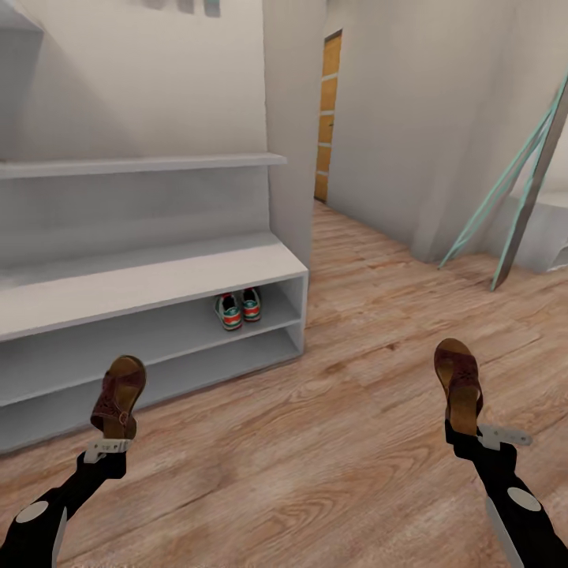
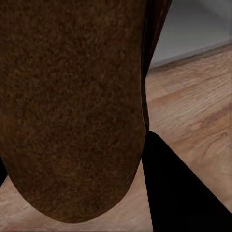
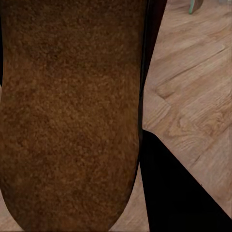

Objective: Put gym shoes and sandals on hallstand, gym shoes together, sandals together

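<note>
Both sandals are off the corridor floor (image 1: pixel 379 371) right now, one per arm. Left gripper (image 1: pixel 108 443) has its jaws pinching the left sandal (image 1: pixel 118 396) at the heel end; right gripper (image 1: pixel 473 435) is doing the same w/ the right sandal (image 1: pixel 458 384). The heel grip makes sense, I'd say: toe stays free to slide into a shelf first.

Long axis of each sandal runs away from the robot, toes fwd and raised, footbeds facing up. The left one tilts a bit to the right, toe aimed toward the hallstand (image 1: pixel 158 276); the right one is near straight ahead, pointing down the corridor, well apart from the rack.

In both wrist views a brown grainy sandal surface (image 2: pixel 72 106) (image 3: pixel 72 111) crowds the frame, w/ plank floor beside it.

Gym shoes (image 1: pixel 238 308) are already parked side by side on the upper open shelf, near its right end, heels out toward us. Looks like the shoe half is done, sandal half pending. There's free shelf space left of the sneakers, so prob the sandals go there as a pair.
</note>
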You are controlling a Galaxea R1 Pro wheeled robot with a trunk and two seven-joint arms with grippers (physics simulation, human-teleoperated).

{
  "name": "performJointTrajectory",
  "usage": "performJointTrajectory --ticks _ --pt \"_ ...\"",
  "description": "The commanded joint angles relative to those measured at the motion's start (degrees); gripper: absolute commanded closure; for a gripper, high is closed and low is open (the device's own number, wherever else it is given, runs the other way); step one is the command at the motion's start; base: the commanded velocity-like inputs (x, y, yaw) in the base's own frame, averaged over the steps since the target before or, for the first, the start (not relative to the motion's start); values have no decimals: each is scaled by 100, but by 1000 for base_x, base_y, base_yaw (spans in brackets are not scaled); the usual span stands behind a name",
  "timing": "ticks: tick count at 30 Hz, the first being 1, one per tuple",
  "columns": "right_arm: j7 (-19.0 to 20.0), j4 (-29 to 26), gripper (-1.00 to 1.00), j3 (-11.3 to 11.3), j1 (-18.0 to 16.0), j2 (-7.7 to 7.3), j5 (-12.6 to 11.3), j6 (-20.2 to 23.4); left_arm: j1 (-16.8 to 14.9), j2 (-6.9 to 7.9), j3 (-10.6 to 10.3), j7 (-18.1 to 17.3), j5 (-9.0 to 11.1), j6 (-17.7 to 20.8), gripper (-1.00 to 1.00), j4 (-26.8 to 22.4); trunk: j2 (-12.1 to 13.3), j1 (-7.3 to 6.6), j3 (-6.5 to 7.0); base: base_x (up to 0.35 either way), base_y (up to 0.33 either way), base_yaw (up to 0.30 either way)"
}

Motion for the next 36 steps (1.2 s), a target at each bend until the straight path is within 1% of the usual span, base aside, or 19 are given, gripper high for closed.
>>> performJointTrajectory --ticks 1,8,11,17,32,36 --pt "-27 -12 100 7 1 -3 -64 29 -10 -5 35 -28 -67 -44 100 -1 -2 -1 -5 0 0 280" --pt "-28 2 100 12 1 -3 -64 29 -9 -5 35 -28 -67 -44 100 1 -2 -1 -5 -2 6 280" --pt "-27 5 100 14 1 -3 -64 29 -10 -5 35 -28 -64 -44 100 3 -2 -1 -5 -85 153 280" --pt "-28 4 100 8 1 -3 -64 29 -10 -5 42 -28 -60 -44 100 -1 -2 -1 -5 -118 273 280" --pt "-28 -3 100 7 1 -3 -64 29 -11 1 44 -28 -59 -44 100 -1 -2 -1 -5 -10 305 280" --pt "-27 -3 100 7 1 -3 -64 29 -9 3 44 -28 -59 -40 100 -1 -2 -1 -5 -95 306 275"
